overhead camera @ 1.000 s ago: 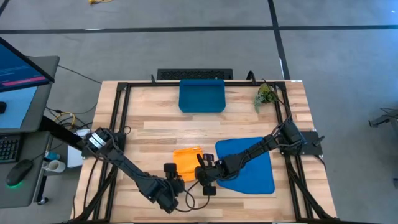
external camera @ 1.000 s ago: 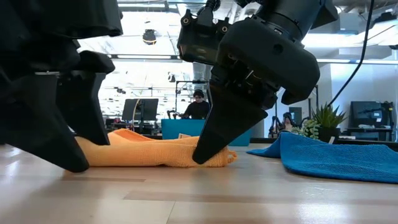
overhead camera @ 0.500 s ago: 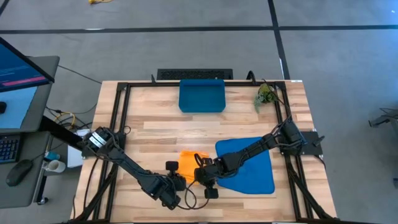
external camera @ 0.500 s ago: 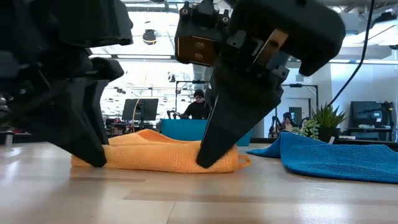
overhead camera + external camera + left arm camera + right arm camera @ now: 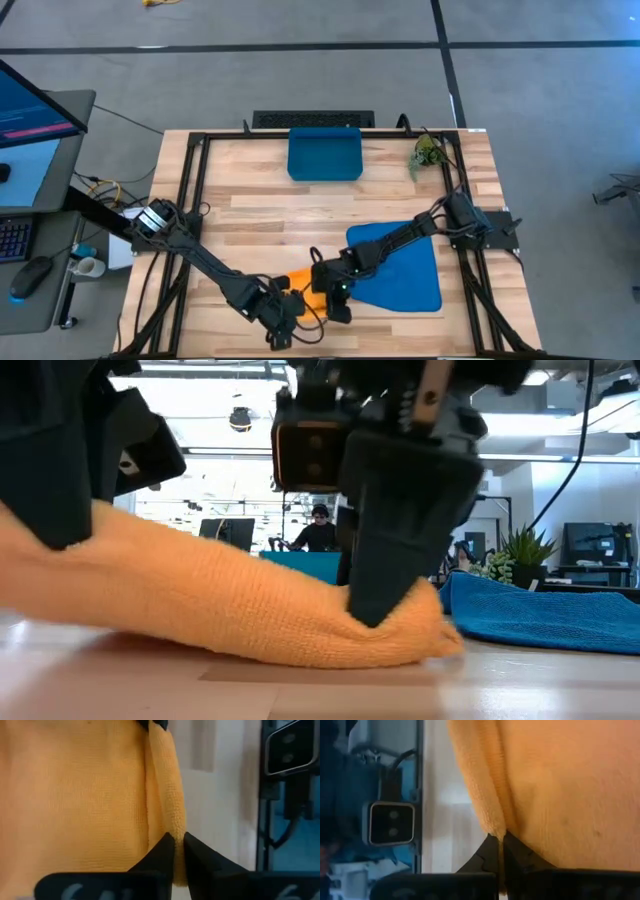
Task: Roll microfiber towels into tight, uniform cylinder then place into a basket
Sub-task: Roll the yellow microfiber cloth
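Observation:
The orange-yellow towel (image 5: pixel 305 283) is bunched near the table's near edge, between my two grippers. In the low view the towel (image 5: pixel 250 610) slopes from a raised left end down to the table on the right. My left gripper (image 5: pixel 290 306) is shut on its left end and my right gripper (image 5: pixel 326 290) is shut on its right end. The bright blue towel (image 5: pixel 400 265) lies spread flat on the table to the right. The dark-blue basket (image 5: pixel 325 155) stands at the far edge. My left gripper pinches a thick folded edge (image 5: pixel 172 827) of the orange towel between its two fingers. The fingers come slanting down from the left. That end (image 5: pixel 60 560) is lifted off the table, and the cloth slopes down from it. My right gripper pinches a folded edge (image 5: pixel 495 827) of the orange towel between its two fingers. The fingers (image 5: pixel 385 580) come slanting down from the right. This end (image 5: pixel 420 645) rests on the table below them.
A small green plant (image 5: pixel 428 152) stands at the far right, beside the basket. Black frame rails (image 5: pixel 195 190) run along the table's left and right sides. Bare wood (image 5: pixel 290 205) lies between the basket and the towels.
My left gripper has shut on the orange towel's left end and risen. Both grippers have turned and gone toward the table's near edge. The towel, flat on the table before, has been drawn toward the near edge, its left end lifted and its right end still down.

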Motion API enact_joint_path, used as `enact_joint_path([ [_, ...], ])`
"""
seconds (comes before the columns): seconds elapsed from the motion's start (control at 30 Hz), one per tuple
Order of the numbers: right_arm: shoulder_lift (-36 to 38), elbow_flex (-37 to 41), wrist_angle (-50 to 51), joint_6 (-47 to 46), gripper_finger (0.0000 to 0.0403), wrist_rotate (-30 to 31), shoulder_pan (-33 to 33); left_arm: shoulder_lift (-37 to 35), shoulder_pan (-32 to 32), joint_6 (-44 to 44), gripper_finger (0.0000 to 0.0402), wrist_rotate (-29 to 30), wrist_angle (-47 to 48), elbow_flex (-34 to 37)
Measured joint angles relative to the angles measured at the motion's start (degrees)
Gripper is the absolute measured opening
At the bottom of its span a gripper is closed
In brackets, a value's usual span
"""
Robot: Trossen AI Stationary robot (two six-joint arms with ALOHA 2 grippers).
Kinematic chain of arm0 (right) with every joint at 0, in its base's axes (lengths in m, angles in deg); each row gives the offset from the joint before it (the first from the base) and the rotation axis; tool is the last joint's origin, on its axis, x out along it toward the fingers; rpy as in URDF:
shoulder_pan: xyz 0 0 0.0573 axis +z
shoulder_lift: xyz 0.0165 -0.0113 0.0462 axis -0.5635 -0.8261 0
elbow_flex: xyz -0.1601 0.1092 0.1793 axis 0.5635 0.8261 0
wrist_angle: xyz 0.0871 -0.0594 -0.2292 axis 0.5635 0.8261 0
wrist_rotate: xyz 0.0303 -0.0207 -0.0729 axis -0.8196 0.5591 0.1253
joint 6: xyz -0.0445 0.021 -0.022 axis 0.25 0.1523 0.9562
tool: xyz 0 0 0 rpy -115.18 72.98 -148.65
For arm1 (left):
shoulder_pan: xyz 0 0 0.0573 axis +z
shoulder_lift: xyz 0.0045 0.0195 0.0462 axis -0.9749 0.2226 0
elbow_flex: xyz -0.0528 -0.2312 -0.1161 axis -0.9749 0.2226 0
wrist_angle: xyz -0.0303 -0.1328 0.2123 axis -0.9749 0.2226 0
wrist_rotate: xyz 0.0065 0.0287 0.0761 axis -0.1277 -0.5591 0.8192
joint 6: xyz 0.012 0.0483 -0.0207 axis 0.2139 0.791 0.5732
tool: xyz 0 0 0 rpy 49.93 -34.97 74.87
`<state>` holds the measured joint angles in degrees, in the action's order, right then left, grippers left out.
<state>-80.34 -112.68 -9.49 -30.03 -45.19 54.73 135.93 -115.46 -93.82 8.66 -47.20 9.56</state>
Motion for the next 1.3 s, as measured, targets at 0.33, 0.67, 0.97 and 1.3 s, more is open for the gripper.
enact_joint_path([
  [0.33,0.0,0.0,0.5,-6.8,0.0022,-0.4,-3.2,-0.2,-0.3,-1.2,0.0074,3.6,6.3,0.5],
  [0.67,-0.1,0.0,1.2,-8.9,0.0021,-1.0,-4.3,-0.3,-2.4,2.9,0.0102,9.0,12.0,-2.4],
  [0.97,-0.1,-0.1,1.2,-8.9,0.002,-0.6,-4.4,-0.3,-6.6,5.3,0.0103,18.0,14.9,-7.8],
  [1.3,0.0,-0.1,1.2,-8.6,0.0019,-0.2,-4.5,3.4,-4.3,14.7,0.0103,17.5,4.3,-4.3],
])
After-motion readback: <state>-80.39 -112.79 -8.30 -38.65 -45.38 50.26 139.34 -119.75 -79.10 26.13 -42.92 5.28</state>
